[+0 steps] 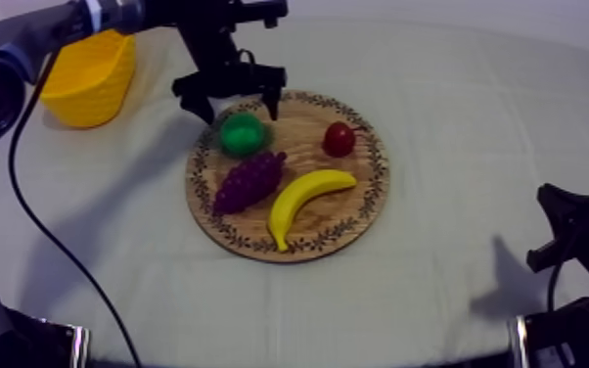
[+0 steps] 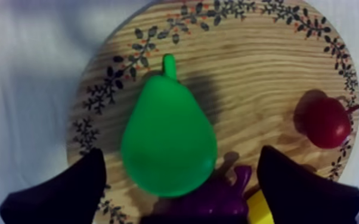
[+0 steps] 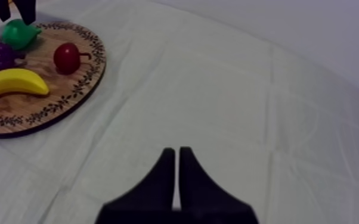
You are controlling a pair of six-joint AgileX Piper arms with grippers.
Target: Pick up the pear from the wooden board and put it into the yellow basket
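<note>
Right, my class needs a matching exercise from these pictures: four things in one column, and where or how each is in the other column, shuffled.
1 pear
2 banana
3 yellow basket
4 right gripper

A shut, over bare cloth
B yellow, on the wooden board
C under the open left gripper
D on the cloth, off the wooden board

Pairs: 1C, 2B, 3D, 4A.

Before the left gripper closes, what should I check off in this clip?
1. Left gripper open: ok, fingers apart.
2. Pear between its fingers: ok, they straddle it on the wooden board.
3. Grapes clear of the grasp: cannot tell, they lie close by the pear's broad end.
4. Yellow basket upright: ok.
5. Right gripper out of the way: ok, shut, far from the board.
</note>
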